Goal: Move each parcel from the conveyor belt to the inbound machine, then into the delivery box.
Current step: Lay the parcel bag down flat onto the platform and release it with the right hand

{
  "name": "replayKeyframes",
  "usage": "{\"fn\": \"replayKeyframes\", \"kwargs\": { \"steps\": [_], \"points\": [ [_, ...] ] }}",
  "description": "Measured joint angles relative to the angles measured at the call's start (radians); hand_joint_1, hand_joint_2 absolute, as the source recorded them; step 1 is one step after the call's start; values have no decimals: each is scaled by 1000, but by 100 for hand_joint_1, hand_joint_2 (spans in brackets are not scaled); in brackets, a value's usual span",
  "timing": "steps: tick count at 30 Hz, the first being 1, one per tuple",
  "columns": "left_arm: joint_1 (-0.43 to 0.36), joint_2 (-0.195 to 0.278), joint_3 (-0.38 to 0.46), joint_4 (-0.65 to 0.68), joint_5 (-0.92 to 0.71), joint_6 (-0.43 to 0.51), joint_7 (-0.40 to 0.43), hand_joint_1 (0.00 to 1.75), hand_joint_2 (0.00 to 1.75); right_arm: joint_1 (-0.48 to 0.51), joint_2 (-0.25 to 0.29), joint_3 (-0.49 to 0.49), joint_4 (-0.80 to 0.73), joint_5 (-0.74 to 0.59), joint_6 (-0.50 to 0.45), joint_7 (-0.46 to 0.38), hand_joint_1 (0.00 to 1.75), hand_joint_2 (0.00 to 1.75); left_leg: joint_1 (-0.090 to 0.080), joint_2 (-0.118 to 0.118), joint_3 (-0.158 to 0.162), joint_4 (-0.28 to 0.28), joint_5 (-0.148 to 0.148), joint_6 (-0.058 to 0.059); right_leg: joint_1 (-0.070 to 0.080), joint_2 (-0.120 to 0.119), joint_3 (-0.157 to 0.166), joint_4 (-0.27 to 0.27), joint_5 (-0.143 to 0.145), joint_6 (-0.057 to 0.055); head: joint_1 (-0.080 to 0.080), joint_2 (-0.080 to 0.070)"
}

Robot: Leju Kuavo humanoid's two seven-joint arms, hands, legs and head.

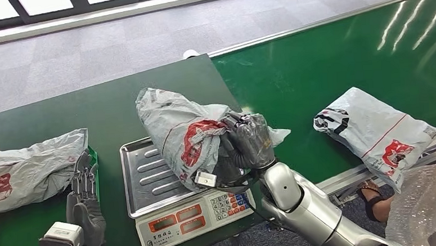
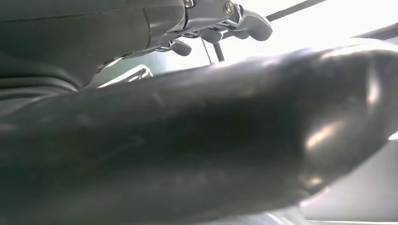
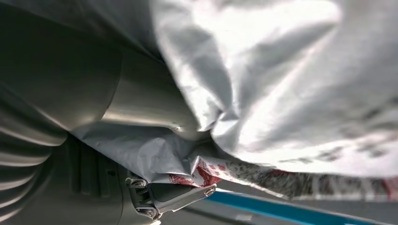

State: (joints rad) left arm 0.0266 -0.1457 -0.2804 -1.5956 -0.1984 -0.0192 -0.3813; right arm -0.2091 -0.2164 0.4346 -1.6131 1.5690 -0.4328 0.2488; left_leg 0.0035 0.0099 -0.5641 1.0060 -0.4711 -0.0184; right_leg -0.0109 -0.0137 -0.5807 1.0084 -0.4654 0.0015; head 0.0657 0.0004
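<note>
Three parcels in view. Right hand grips one grey parcel over the scale tray; best lowered flat, centred on the tray. Left hand beside the scale, fingers straight, empty.

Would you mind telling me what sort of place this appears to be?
Probably a parcel-sorting station: a green conveyor belt, grey courier parcels, and a weighing scale over which the right hand holds one.

I see crinkled grey plastic on the parcel over the ribbed, shiny metal scale tray. At three o'clock, the green conveyor belt looks smooth and glossy.
</note>
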Motion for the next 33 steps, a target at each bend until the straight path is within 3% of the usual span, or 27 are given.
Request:
{"fn": "replayKeyframes", "kwargs": {
  "steps": [3,7,12,21,25,30,33],
  "points": [
    [-7,0,0,12,3,-2,-3,0,0,-17,48,18,59,-25,25,-109,175,175,0,0,0,0,0,0,0,0,0,0,0,0,0,0],
    [-13,0,0,22,3,-2,-6,0,0,-35,106,49,118,-93,81,-174,175,175,0,0,0,0,0,0,0,0,0,0,0,0,0,0],
    [-18,0,0,25,4,-2,-6,0,0,-45,154,80,155,-123,114,-188,175,175,0,0,0,0,0,0,0,0,0,0,0,0,0,0],
    [-18,0,3,24,4,10,1,0,0,-74,181,121,190,-167,226,-207,171,175,0,0,-1,0,0,0,0,-1,0,0,0,0,0,0],
    [-15,0,4,24,1,11,1,0,0,-85,183,133,222,-199,248,-211,0,175,0,0,-1,0,0,0,0,-1,0,0,0,0,0,0],
    [-12,0,4,23,-16,22,4,0,0,-88,185,139,254,-244,248,-221,0,175,0,0,-1,0,0,0,0,-1,0,0,0,0,0,0],
    [-10,0,4,22,-21,28,4,0,0,-88,186,139,262,-252,244,-221,0,44,0,0,-1,0,0,0,0,-1,0,0,0,0,0,0]
  ]
}}
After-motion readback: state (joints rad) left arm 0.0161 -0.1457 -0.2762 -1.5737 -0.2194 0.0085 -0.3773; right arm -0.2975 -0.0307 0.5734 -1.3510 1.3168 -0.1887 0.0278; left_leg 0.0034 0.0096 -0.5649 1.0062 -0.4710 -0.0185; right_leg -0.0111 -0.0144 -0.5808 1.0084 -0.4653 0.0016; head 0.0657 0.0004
